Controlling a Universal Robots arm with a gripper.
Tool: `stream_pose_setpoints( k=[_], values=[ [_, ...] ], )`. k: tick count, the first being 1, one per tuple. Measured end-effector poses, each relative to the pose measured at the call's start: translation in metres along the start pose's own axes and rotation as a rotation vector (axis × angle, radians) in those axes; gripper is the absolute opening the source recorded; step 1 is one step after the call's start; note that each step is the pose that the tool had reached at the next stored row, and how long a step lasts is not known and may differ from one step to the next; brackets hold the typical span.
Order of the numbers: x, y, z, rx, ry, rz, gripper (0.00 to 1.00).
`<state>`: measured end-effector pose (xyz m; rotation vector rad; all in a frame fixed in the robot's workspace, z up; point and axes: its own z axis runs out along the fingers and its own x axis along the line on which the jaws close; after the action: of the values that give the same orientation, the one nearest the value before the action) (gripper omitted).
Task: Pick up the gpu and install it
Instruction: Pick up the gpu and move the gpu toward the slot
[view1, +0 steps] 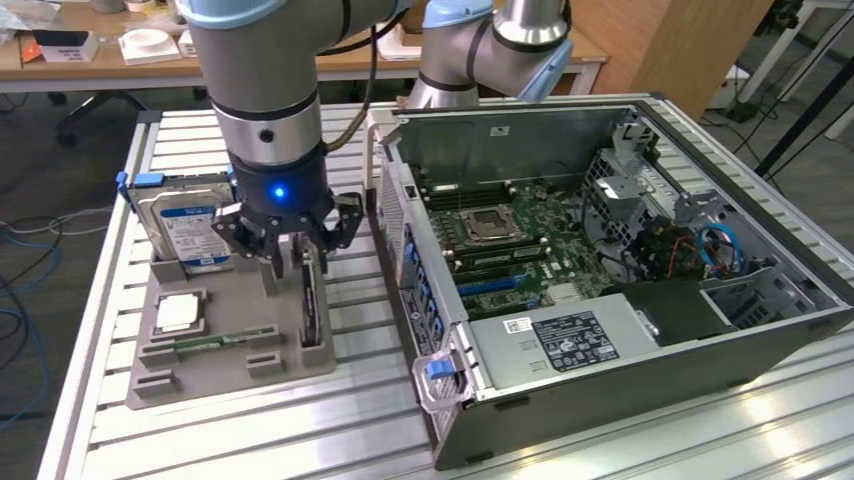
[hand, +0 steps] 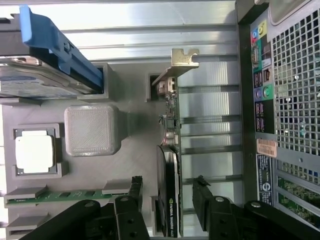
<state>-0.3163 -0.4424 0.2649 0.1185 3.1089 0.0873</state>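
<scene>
We see the gpu (hand: 170, 145) standing on its long edge in a slot of a matte grey plastic tray (view1: 220, 375). It is a thin dark card with a green board edge and a notched bare-metal bracket at one end. The gripper (hand: 167, 184) hangs right over it. Its black fingers (hand: 201, 197) are spread apart, one on each side of the card with a gap on both sides, and nothing is held.

The same tray carries a square processor (hand: 34, 154) with a pale metal lid and a narrow green memory stick (hand: 55, 197). An upright hard drive (view1: 187, 228) with a blue-and-white label and a blue plastic rail stands there too.

The card's lower edge is sunk in its slot, and the wrist view cuts off the fingers' roots.

Just beside the tray, on the exterior view's right, a grey steel computer case (view1: 534, 135) lies open with its motherboard (view1: 527, 235) exposed. Everything rests on a bench (view1: 267, 430) of ribbed aluminium slats. Behind it are a wooden desk (view1: 100, 66) and loose cables (view1: 27, 235) on a dark floor.
</scene>
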Motion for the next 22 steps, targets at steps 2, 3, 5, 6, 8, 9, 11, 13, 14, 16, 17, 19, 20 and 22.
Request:
stream_pose_setpoints(
  k=[2, 3, 5, 6, 8, 9, 11, 13, 14, 16, 17, 19, 20, 22],
  values=[
    [0.0, -0.0001, 0.0036, -0.0001, -0.0005, 0.0, 0.53],
    [0.0, -0.0001, 0.0055, -0.0001, -0.0007, 0.0, 0.53],
    [-0.002, -0.0001, 0.0091, -0.0001, -0.0012, 0.0, 0.53],
    [-0.003, 0.0, 0.0109, -0.0001, -0.0014, 0.0, 0.53],
    [-0.007, 0.0, 0.0148, -0.0002, -0.0018, 0.0, 0.53],
    [-0.007, 0.0, 0.0167, -0.0003, -0.0021, 0.0, 0.53],
    [-0.007, -0.0003, 0.0202, -0.0002, -0.0021, 0.0, 0.53],
    [-0.005, -0.0005, 0.0237, -0.0001, -0.0022, 0.001, 0.53],
    [-0.004, -0.0008, 0.0256, 0.0, -0.0022, 0.001, 0.53],
    [-0.004, -0.0009, 0.0271, -0.0001, -0.0024, 0.001, 0.53],
    [-0.004, -0.0009, 0.0272, -0.0002, -0.0025, 0.001, 0.53],
    [-0.004, -0.0009, 0.0272, -0.0002, -0.0025, 0.001, 0.53],
    [-0.004, -0.0009, 0.0272, -0.0002, -0.0025, 0.001, 0.53],
    [-0.004, -0.0009, 0.0272, -0.0002, -0.0025, 0.001, 0.52]
  ],
)
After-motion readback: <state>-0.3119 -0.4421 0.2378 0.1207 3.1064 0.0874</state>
